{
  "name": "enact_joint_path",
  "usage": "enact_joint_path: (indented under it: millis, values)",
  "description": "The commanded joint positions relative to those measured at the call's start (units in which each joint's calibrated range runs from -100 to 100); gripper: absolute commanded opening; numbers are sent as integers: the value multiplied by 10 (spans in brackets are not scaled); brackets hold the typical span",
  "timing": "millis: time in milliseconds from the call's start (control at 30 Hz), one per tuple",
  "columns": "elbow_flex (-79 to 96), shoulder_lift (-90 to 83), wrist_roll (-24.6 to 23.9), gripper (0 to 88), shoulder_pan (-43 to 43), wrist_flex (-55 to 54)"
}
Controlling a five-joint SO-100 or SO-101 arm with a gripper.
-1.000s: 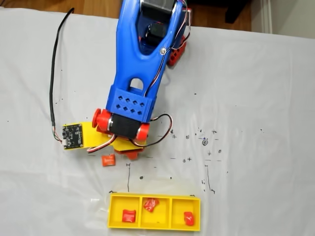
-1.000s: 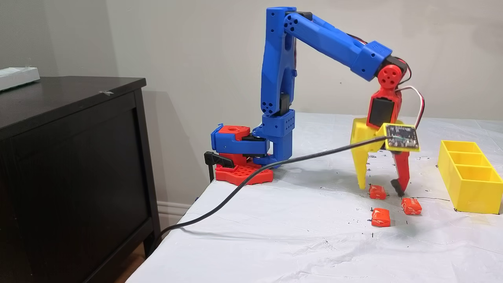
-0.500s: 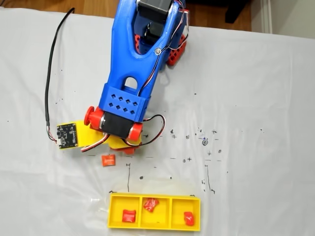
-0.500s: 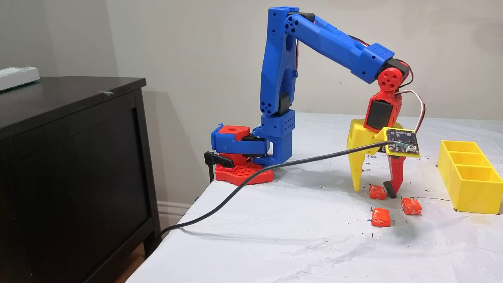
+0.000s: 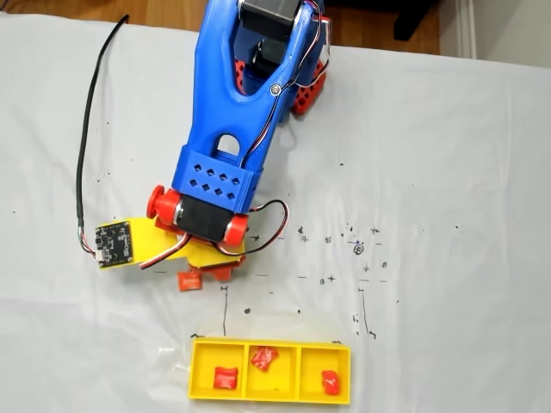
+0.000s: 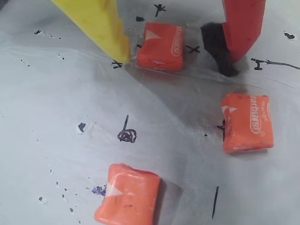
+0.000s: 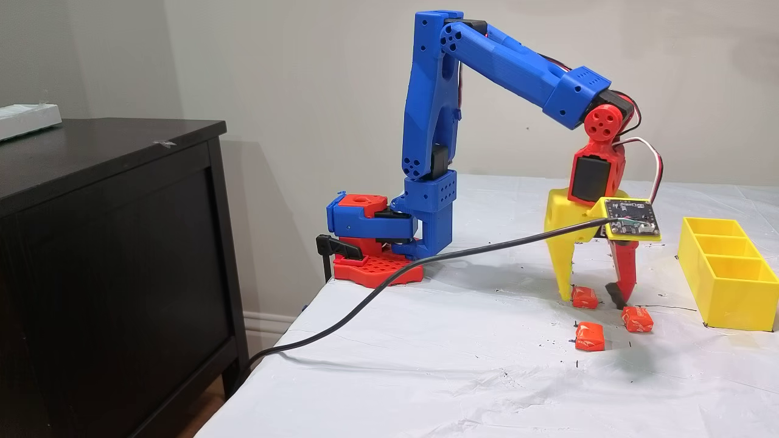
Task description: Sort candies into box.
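Observation:
In the wrist view my gripper (image 6: 175, 63) is open and low over the table. Its yellow finger (image 6: 101, 23) and red finger (image 6: 241, 26) stand on either side of an orange candy (image 6: 160, 46), touching neither side clearly. The side fixed view shows the gripper (image 7: 591, 298) astride that candy (image 7: 585, 297). Two more orange candies (image 6: 247, 122) (image 6: 127, 194) lie loose nearer the camera. The yellow box (image 5: 269, 343) sits at the bottom of the top-down fixed view, with one red candy in each compartment (image 5: 225, 377) (image 5: 263, 357) (image 5: 328, 380). The gripper (image 5: 209, 265) is over the table, behind the box's left end.
A black cable (image 7: 426, 261) runs from the yellow bracket with a circuit board (image 7: 633, 220) on the wrist and off the table's left edge. The arm's red and blue base (image 7: 374, 243) stands at the back. A dark cabinet (image 7: 109, 243) is left of the white table.
The gripper shifted a little toward the box and turned at the wrist, and the candy still lies between the two fingers. No candy has moved.

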Motion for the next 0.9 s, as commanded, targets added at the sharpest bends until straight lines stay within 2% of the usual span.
enact_joint_path:
  millis: [0,367,600,867]
  values:
    - [26,-22,3,225,4,-37]
    - [38,-7,6,196,3,-40]
    - [49,-18,3,10,3,-38]
    - [77,-94,6,2,7,-31]
